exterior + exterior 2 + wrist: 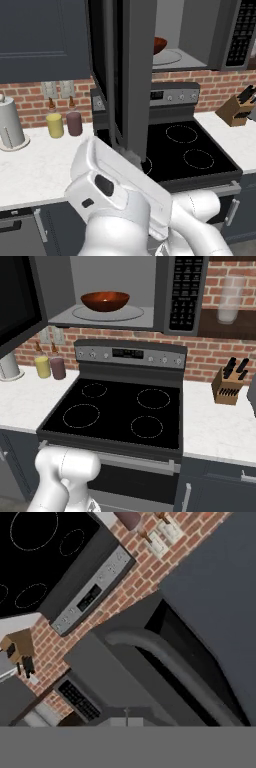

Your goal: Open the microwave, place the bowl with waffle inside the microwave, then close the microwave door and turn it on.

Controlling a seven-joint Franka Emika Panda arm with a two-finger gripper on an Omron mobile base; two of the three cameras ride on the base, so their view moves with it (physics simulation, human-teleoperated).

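The pincer's own fingers are too hard to see in the hand view, so I cannot tell if it is wide or narrow. The hand camera sits close to the tall dark grey microwave door [165, 657] with its black glass window, right at its long handle.

The door stands wide open. Past it, inside the wide dark grey microwave [120, 291], the small shiny reddish-brown bowl [105, 301] already sits on the round plate. The waffle is too small to make out.

So the step now is to shut the door. I think the pincer should push the door's outer edge in a slow, round swing until it shuts, without banging it. Then it can reach the black button panel [186, 293], far right of the door.
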